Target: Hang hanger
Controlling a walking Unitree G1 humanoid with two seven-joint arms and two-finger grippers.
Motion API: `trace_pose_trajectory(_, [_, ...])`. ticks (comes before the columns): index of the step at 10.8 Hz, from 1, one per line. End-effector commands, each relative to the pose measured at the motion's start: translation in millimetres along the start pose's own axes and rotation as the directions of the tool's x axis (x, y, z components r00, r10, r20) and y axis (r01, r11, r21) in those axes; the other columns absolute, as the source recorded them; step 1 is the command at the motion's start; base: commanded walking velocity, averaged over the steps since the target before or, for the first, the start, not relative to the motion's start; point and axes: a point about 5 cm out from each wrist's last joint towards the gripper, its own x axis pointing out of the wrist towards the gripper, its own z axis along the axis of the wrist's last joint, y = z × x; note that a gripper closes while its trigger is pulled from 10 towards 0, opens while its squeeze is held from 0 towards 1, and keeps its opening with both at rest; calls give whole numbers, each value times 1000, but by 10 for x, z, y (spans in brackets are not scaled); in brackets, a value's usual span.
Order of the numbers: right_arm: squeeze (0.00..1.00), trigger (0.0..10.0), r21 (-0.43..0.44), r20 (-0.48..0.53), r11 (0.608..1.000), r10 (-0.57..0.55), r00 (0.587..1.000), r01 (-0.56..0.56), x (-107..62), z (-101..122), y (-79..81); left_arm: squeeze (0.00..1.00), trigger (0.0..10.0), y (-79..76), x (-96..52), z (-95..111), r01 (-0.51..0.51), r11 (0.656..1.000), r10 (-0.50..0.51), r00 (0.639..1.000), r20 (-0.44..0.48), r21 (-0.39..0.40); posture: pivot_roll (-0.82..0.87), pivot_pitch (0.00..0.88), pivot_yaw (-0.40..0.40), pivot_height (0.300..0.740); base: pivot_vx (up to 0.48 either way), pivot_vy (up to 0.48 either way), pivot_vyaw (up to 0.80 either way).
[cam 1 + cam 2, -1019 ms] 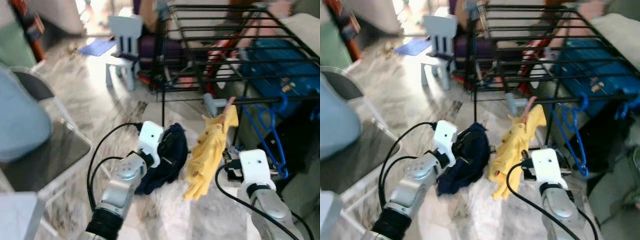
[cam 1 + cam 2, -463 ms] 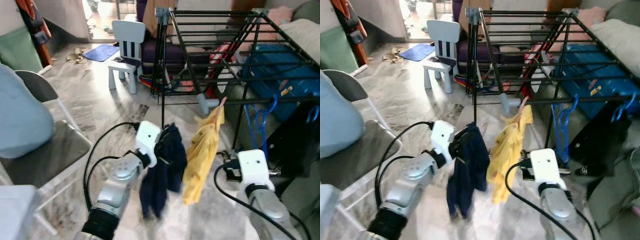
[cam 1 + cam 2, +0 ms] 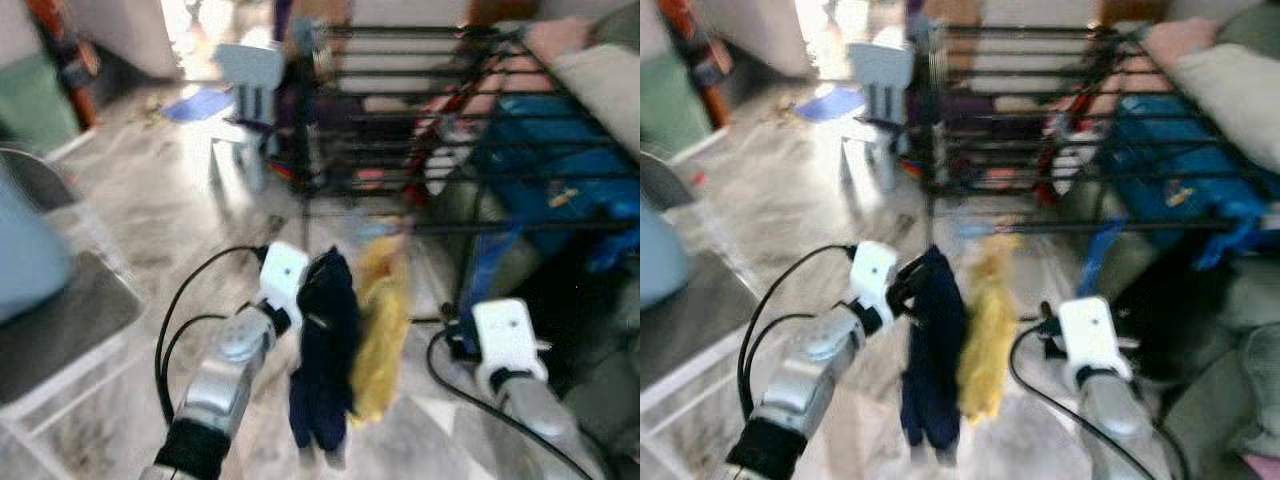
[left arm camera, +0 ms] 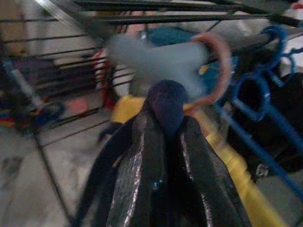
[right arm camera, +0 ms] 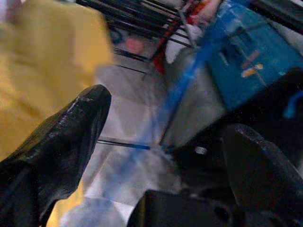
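Head stereo pair is looking forward and down, blurred, both eyes sharing the black drying rack (image 3: 440, 110) across the upper frame. Left wrist cam is sitting close behind its fingers (image 4: 142, 179), facing that same rack. Right wrist cam is peering past its fingers (image 5: 57, 142) at yellow cloth (image 5: 47, 61).

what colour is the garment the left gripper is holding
Dark navy blue garment, pinched in the left gripper; clearest in the right eye view.
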Motion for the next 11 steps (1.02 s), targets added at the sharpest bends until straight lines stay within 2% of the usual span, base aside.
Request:
trace_pose_trajectory(1, [0,10000,-6,-14,1000,-14,1000,14,2,-16,-72,0,10000,-76,49,65,20,1000,-20,999,29,-4,-27,0,-39,740,0,0,0])
trace_pose_trajectory(6, [0,10000,14,-48,1000,23,999,-22,38,-72,-61,0,10000,-59,46,46,7,1000,-7,1000,17,-2,-20,0,-43,740,0,0,0])
trace_pose_trajectory(7, [0,10000,22,-53,998,59,997,-58,72,-76,-34,0,10000,-55,47,43,7,1000,-7,1000,14,0,-20,0,-42,740,0,0,0])
trace_pose_trajectory(9, [0,10000,53,-70,988,147,987,-143,186,-85,68,0,10000,-41,51,38,8,1000,-8,1000,6,7,-19,0,-36,740,0,0,0])
trace_pose_trajectory(11, [0,10000,61,-77,965,258,963,-254,338,-66,284,0,10000,48,33,18,-26,999,26,999,-19,28,-7,0,-34,740,0,0,0])
